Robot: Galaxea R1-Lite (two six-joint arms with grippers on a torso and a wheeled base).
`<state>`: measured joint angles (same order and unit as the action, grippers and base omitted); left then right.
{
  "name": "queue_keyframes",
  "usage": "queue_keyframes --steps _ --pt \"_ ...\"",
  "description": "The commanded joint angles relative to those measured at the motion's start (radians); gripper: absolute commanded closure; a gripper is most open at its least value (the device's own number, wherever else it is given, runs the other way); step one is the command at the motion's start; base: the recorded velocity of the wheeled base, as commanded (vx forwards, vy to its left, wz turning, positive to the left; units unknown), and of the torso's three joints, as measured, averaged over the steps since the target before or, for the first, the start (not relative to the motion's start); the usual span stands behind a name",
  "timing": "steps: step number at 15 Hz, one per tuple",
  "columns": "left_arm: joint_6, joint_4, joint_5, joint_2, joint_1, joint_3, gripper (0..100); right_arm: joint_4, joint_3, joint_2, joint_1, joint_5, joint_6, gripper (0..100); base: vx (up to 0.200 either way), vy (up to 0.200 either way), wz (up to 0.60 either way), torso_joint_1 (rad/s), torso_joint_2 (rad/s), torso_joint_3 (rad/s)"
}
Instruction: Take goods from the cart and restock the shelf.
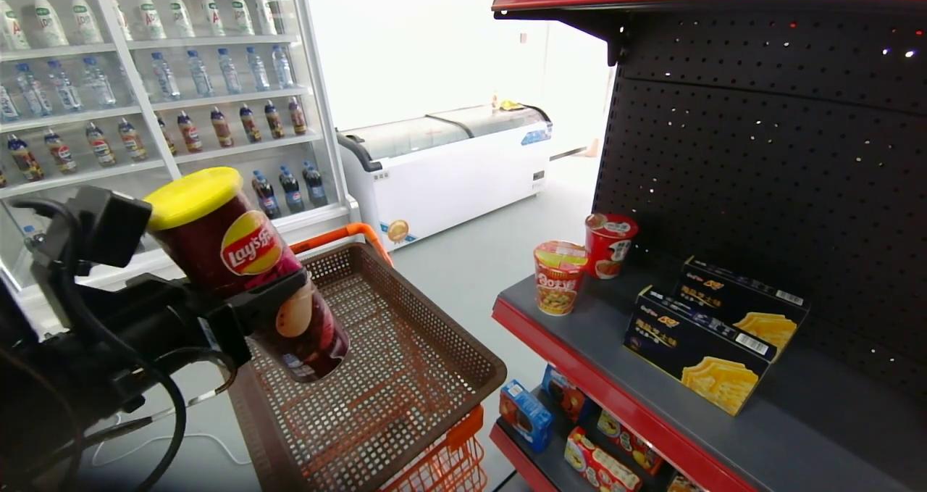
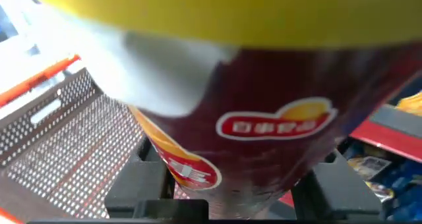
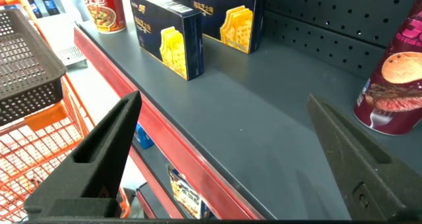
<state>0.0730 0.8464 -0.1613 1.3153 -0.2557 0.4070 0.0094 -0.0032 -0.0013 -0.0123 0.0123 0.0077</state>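
- The left gripper (image 1: 279, 305) is clamped around the middle of a chip can (image 1: 246, 260), a maroon tube with a yellow lid (image 1: 193, 196). In the left wrist view its fingers (image 2: 135, 184) press on either side of the chip can (image 2: 277, 125).
- The can is tilted, with its lid up toward the arm and its base pointing down. It hangs above the left side of the cart's brown mesh basket (image 1: 434, 332), touching no part of it.
- The cart has an orange handle (image 1: 340, 232) at its far end and an orange wire basket (image 1: 442, 467) below the brown one.
- The right gripper (image 3: 224, 102) hangs over the front part of the shelf (image 3: 264, 138). Its two dark fingers (image 3: 99, 158) are spread wide and nothing is between them.
- The shelf is a grey board with a red front edge (image 1: 579, 336), just beside the cart.
- Two dark blue boxes (image 1: 695, 358) (image 1: 739, 303) stand on the board one behind the other, with two cup noodles (image 1: 558, 277) (image 1: 608, 244) close together toward the shelf's end.
- A second maroon can (image 3: 392, 85) stands upright near the perforated back panel (image 1: 760, 159).
- Small packets (image 1: 525, 412) lie on the lower shelf.
- A white chest freezer (image 1: 449, 166) stands farther back.
- A drinks cooler (image 1: 145, 79) with rows of bottles stands behind the left arm.
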Motion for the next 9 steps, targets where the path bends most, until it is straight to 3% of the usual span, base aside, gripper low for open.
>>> queue_keyframes --steps 1,3,6,9 --pt "-0.025 0.002 0.023 -0.131 0.003 -0.088 100 0.000 0.000 0.001 0.000 0.000 0.000 0 0.000 0.000 0.00 0.000 0.00 0.000" --pt "-0.041 -0.044 0.037 -0.188 0.050 -0.128 100 0.000 0.000 0.001 0.000 0.000 0.000 0 0.000 0.000 0.00 0.000 0.00 0.000" --pt "-0.045 -0.251 0.039 -0.326 0.041 -0.132 100 0.000 0.000 0.001 0.000 0.000 0.000 0 0.000 0.000 0.00 0.000 0.00 0.000" --pt "-0.048 -0.256 0.035 -0.355 0.064 -0.131 100 0.000 0.000 0.001 0.000 0.000 0.000 0 0.000 0.000 0.00 0.000 0.00 0.000"
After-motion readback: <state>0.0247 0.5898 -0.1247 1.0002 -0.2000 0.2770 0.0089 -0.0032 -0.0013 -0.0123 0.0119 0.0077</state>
